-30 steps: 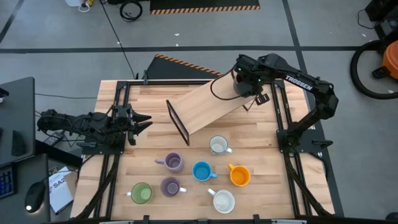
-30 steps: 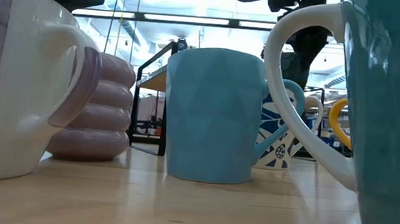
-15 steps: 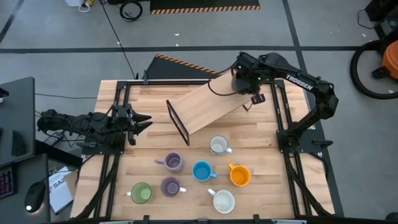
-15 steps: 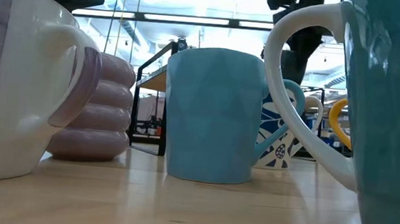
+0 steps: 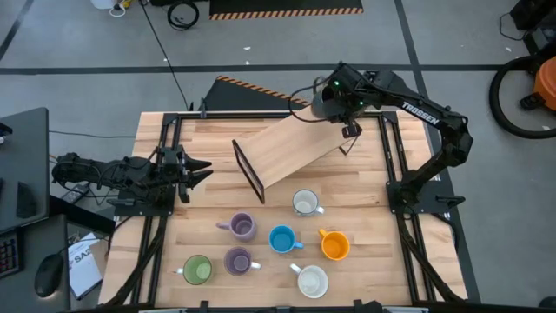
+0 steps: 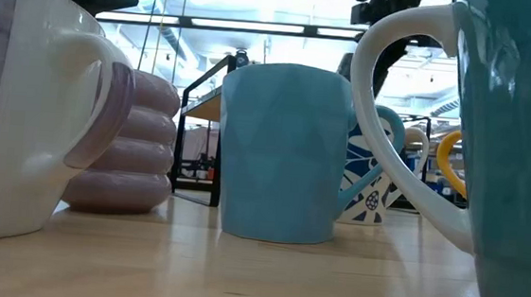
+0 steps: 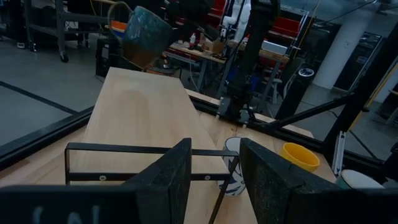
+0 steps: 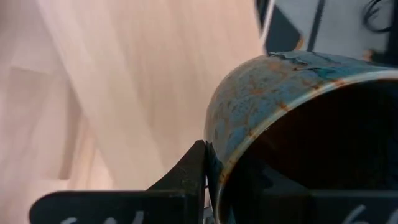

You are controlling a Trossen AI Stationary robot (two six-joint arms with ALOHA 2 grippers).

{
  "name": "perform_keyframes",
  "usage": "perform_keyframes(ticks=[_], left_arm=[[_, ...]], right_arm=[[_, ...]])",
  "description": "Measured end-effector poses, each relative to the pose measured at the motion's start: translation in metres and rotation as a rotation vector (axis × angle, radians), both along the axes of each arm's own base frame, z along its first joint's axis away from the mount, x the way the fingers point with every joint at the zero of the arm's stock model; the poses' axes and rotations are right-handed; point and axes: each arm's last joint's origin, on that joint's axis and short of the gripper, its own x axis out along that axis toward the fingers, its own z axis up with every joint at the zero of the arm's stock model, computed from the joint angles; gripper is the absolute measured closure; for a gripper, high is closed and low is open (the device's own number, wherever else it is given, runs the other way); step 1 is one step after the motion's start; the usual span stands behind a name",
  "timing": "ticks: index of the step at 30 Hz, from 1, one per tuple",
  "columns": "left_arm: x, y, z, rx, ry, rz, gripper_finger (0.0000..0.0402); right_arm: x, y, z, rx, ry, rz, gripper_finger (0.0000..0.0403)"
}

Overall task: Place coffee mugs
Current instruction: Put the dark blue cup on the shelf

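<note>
Right gripper [image 5: 340, 94] is clamped on the rim of a dark speckled mug [image 7: 144, 37], holding it up over the high end of the slanted wooden board [image 5: 287, 149], around 1 o'clock on the table [image 5: 200, 143]. Left gripper [image 5: 198, 169] sits parted at 9 o'clock. Seven mugs cluster near 6 o'clock, including the blue mug [image 5: 281, 239].

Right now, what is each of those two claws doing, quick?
Left gripper: open, empty, waiting at the table's left edge.
Right gripper: shut on a dark mug, held over the top of the wooden ramp.
</note>
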Motion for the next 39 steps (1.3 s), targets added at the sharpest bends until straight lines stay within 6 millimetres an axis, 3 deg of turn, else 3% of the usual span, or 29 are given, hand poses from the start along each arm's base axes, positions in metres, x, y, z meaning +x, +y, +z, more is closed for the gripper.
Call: perform_keyframes(ticks=[32,39], left_arm=[[0.0,0.0,0.0,0.002,0.001,0.0,0.026],[0.0,0.0,0.0,0.001,0.001,0.0,0.026]], right_arm=[[-0.018,-0.028,-0.012,0.056,-0.009,-0.078,0.0348],[-0.017,-0.029,-0.026,0.082,0.009,-0.074,0.0348]])
